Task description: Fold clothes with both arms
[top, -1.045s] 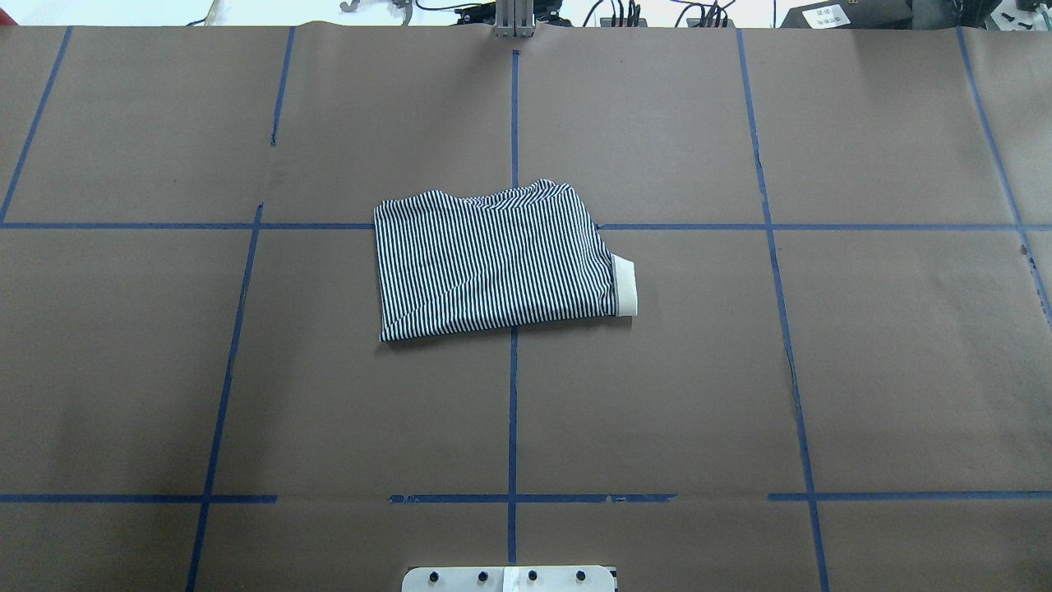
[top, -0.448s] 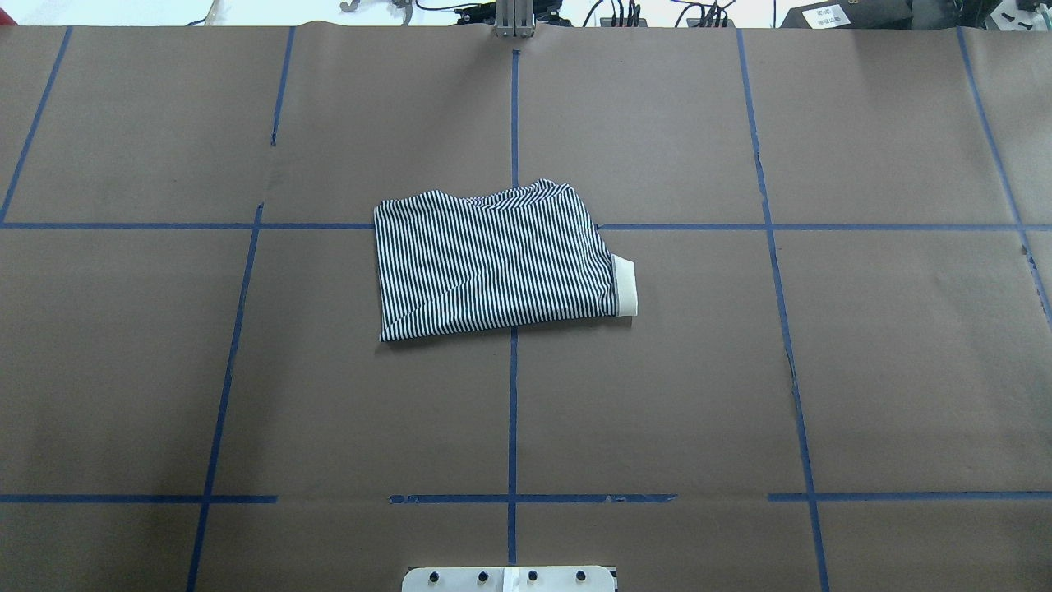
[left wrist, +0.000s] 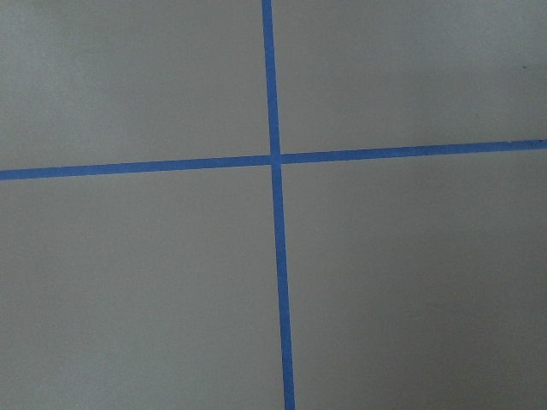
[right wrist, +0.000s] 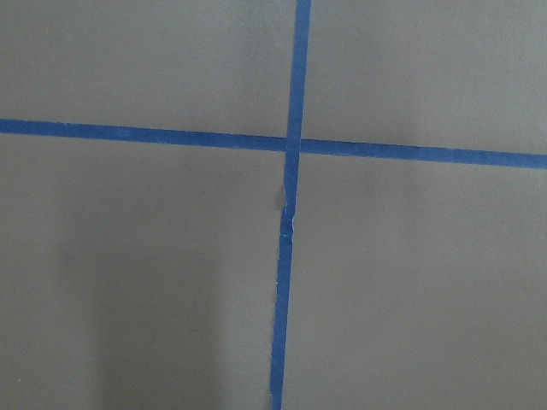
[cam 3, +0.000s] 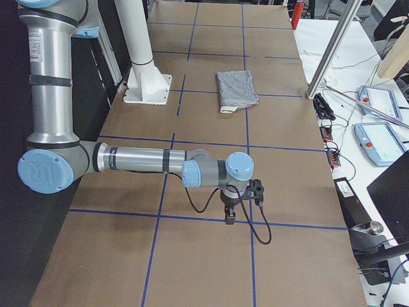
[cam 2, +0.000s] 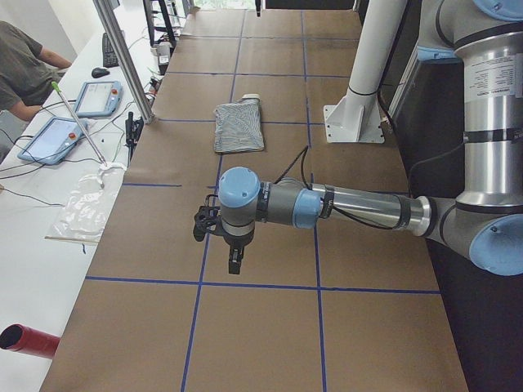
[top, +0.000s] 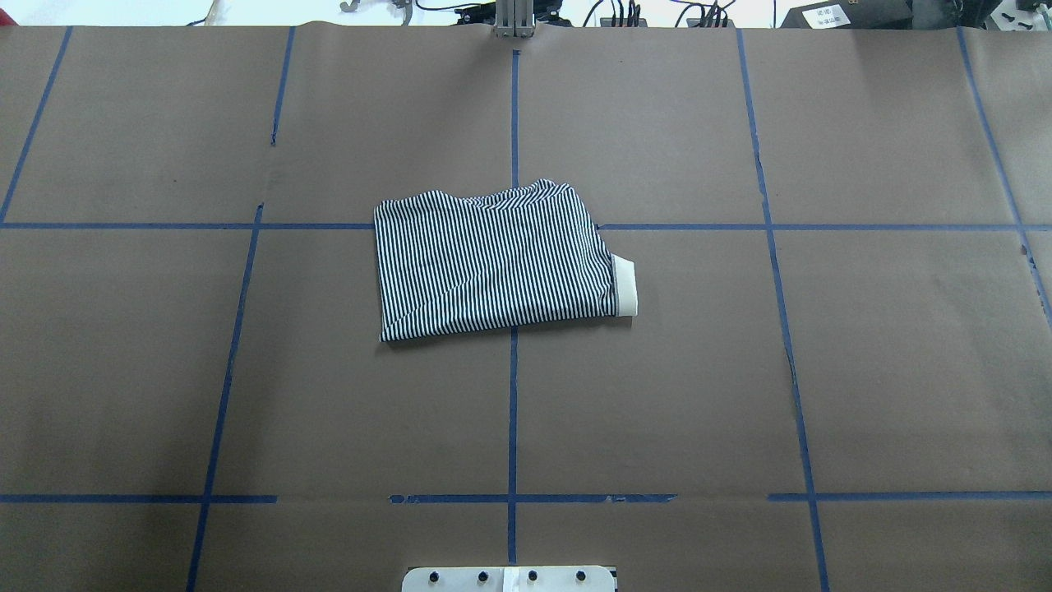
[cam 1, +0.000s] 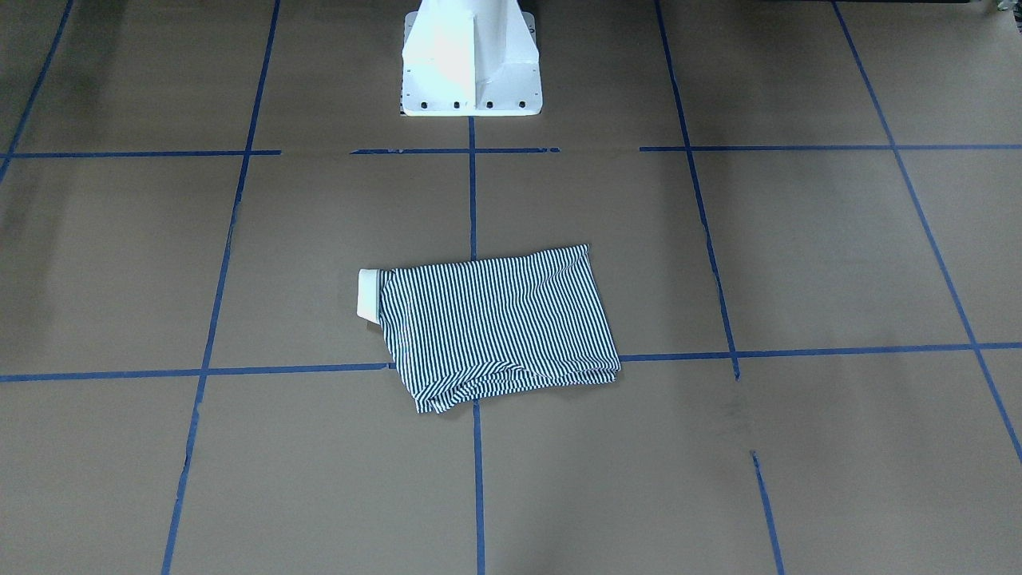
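The table (top: 904,370), covered in brown paper and ruled into squares by blue tape, runs under both tools. The left arm (cam 2: 359,208) stretches low and level over one end of it, and the right arm (cam 3: 134,158) does the same over the other end, with the white pedestal (cam 1: 471,56) standing between them at the robot's edge. The striped polo shirt (top: 493,263) lies folded into a compact rectangle flat on the paper, well apart from either tool: it sits far along the table beyond the left gripper (cam 2: 235,265) and equally far beyond the right gripper (cam 3: 229,217), roughly midway between the two and out in front of the pedestal. Each gripper points straight down well above bare paper and holds nothing that can be seen. Only the side views show them, so whether their fingers are spread or closed cannot be told. A narrow cream band (top: 625,285), probably the collar, pokes out of the shirt's edge on the right gripper's side. Directly below each wrist camera is a crossing of tape lines (left wrist: 275,159).
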You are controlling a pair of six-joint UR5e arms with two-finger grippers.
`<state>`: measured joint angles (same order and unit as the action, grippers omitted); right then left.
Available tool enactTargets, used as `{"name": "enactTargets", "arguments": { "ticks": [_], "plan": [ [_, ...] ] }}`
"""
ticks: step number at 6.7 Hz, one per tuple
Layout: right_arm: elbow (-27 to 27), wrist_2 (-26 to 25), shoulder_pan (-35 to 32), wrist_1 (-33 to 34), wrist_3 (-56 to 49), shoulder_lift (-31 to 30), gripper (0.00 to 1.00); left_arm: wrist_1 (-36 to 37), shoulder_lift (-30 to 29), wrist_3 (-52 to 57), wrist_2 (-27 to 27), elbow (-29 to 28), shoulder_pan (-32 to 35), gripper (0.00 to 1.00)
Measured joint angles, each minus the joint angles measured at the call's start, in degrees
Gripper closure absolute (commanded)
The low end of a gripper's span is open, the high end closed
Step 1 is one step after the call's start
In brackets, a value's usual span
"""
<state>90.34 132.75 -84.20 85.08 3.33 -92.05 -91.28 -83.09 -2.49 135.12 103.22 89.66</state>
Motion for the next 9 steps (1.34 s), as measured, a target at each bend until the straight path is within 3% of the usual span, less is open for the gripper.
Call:
{"name": "enactTargets", "arguments": {
  "ticks": [9],
  "plan": [
    [1.5, 0.3, 0.1, 0.0, 0.1, 0.3, 0.00, -3.8, -0.4, -0.1, 0.6, -0.2, -0.2, 0.00]
  ]
}}
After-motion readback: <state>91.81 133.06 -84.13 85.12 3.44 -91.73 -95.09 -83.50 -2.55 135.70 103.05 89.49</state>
